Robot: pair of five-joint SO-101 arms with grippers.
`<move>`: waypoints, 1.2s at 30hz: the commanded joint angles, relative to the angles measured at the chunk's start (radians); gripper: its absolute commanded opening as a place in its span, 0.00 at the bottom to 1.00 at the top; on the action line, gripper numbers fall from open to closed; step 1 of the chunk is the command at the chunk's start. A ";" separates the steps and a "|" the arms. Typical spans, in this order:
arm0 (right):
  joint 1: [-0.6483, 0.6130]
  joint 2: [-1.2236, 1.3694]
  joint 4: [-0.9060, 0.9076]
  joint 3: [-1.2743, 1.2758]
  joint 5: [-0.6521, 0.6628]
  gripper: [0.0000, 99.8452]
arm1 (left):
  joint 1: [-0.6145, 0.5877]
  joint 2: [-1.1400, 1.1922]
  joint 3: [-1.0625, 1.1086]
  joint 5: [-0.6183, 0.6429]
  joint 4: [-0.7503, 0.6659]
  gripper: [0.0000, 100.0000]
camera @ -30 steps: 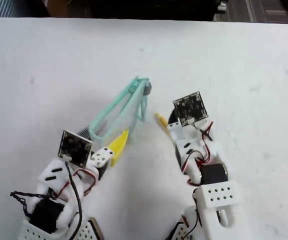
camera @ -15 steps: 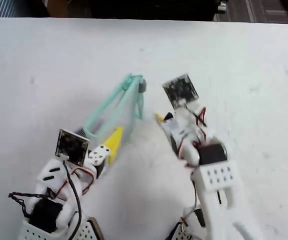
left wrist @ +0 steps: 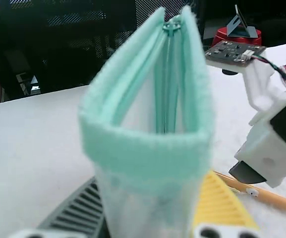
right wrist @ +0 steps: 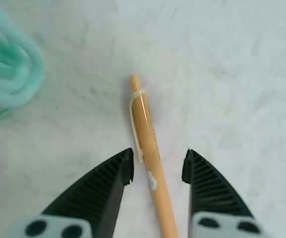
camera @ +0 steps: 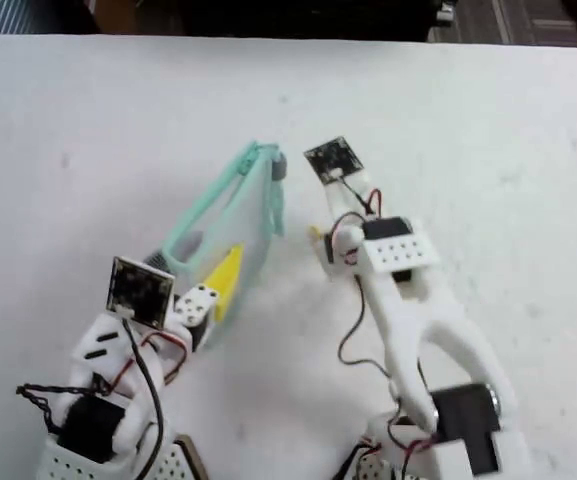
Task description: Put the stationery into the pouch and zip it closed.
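White and faintly mottled, the counter (camera: 488, 130) carries everything. At the left, the left tool (camera: 198, 275) is clamped on the near end of the pouch (left wrist: 147, 148). A ribbed grey finger (left wrist: 76, 213) presses one side and a ribbed yellow finger (left wrist: 219, 201) the other. The pouch is a soft case with thin, see-through walls and a thick, fuzzy mint-green band round its mouth. It stands on its base, and its mouth gapes in a long narrow wedge. The two zip tracks lie apart and meet only at the far end. What lies inside cannot be made out. Just to the right of the pouch, a slim orange pen (right wrist: 147, 148) with a pale clip lies flat on the counter. The right tool (right wrist: 157, 166) hangs over the pen. Its black ribbed fingers (right wrist: 103, 188) are spread to either side of the barrel, clear of it.
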 commanded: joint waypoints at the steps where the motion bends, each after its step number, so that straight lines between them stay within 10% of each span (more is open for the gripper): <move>1: 0.008 0.048 -0.012 -0.068 0.015 0.16 | -0.005 -0.022 -0.012 -0.002 -0.028 0.20; 36: 0.045 0.320 0.059 -0.218 0.078 0.01 | -0.001 -0.022 -0.009 -0.003 -0.028 0.20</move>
